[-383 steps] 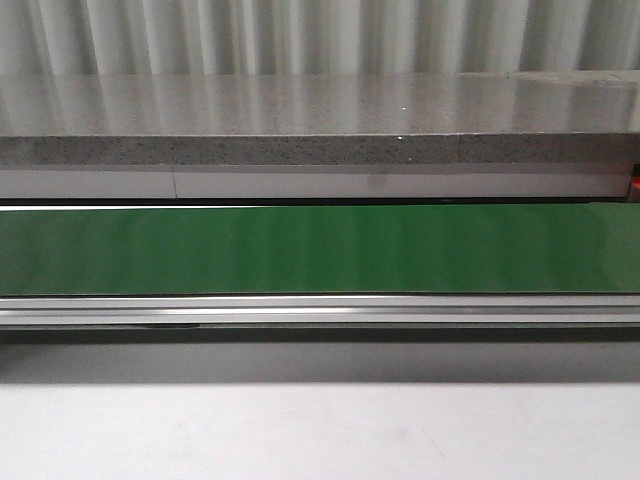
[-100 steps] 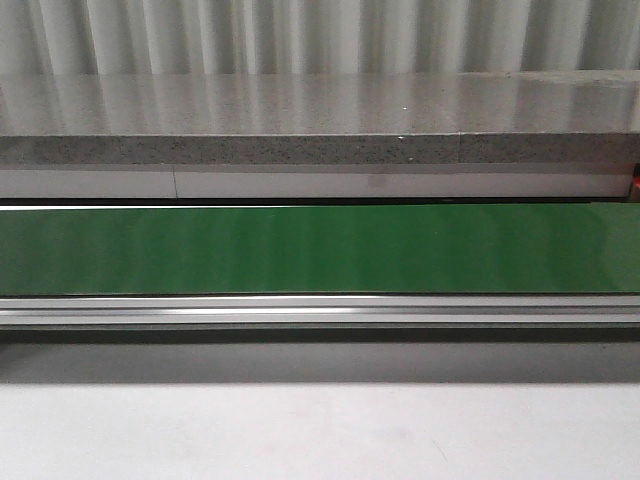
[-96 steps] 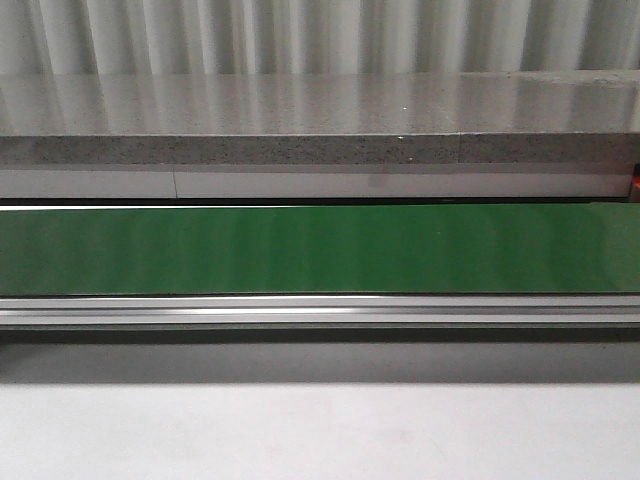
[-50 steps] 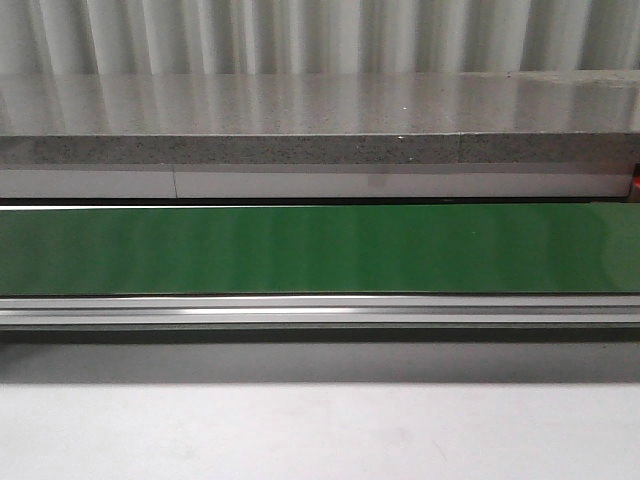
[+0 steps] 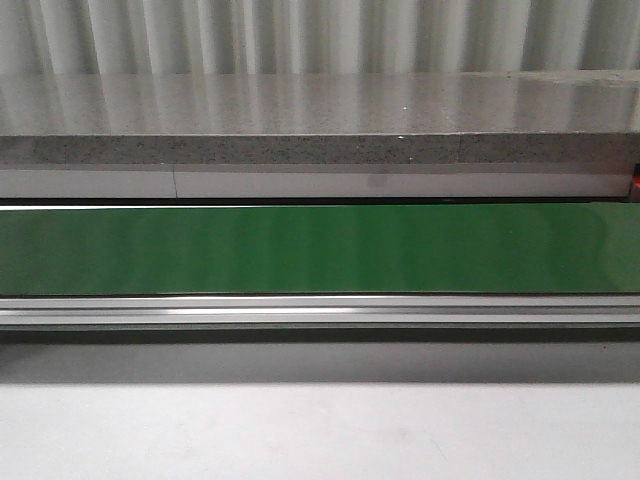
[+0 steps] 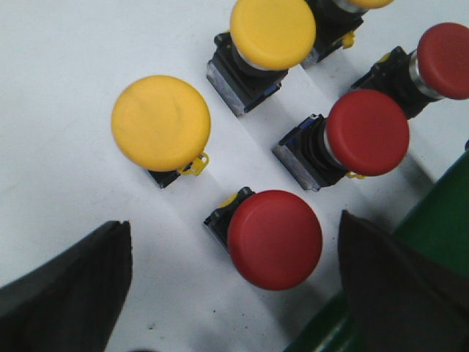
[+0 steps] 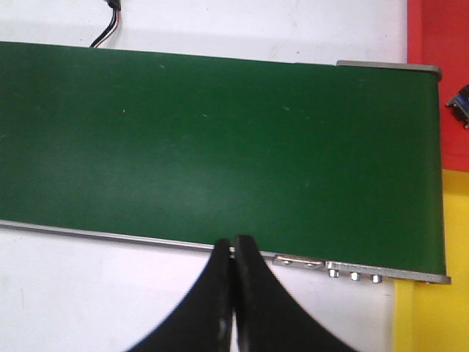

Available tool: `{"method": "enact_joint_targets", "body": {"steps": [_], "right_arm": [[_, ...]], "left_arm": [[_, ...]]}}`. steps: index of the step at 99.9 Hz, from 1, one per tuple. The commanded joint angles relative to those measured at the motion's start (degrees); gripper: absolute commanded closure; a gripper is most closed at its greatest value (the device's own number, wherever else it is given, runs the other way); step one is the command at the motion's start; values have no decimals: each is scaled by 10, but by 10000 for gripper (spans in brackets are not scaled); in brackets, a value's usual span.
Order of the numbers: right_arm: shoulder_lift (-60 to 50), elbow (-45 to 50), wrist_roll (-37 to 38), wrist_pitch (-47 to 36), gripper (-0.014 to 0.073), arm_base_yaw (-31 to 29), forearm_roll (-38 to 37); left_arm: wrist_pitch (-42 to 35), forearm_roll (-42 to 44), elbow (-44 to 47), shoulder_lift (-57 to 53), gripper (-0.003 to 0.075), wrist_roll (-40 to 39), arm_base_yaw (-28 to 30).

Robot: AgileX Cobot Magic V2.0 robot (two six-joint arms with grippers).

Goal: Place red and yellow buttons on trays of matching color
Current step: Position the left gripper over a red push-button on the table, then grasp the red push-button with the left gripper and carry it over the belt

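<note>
A red button (image 6: 275,238) sits on the white table (image 6: 58,66) between the spread fingers of the left gripper (image 6: 234,293), beside the green belt (image 6: 432,220) (other buttons nearby). The right gripper (image 7: 233,253), fingers pressed together, hangs over that belt's edge.

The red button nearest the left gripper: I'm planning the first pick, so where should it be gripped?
Probably across the round cap of the nearest red button, from straight above. It stands upright between the open left gripper fingers, and the cap partly hides its dark base.

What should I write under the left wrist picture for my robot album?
Open left gripper hovering over a red button, with more red and yellow buttons standing on the white table.
</note>
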Motion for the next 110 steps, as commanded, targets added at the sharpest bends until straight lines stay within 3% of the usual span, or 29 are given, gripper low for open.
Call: {"method": "enact_joint_targets", "body": {"steps": [1,99,110], "right_arm": [[-8,-15,-5,-25,661,0,6],[-8,-15,-5,-25,661,0,6],[-8,-15,-5,-25,661,0,6]], "left_arm": [[-26,-7,-21,-6,175,5,-1],[-26,-22,-51,86,176,14,-1],[-27,-22,-51,86,232,14,-1]]}}
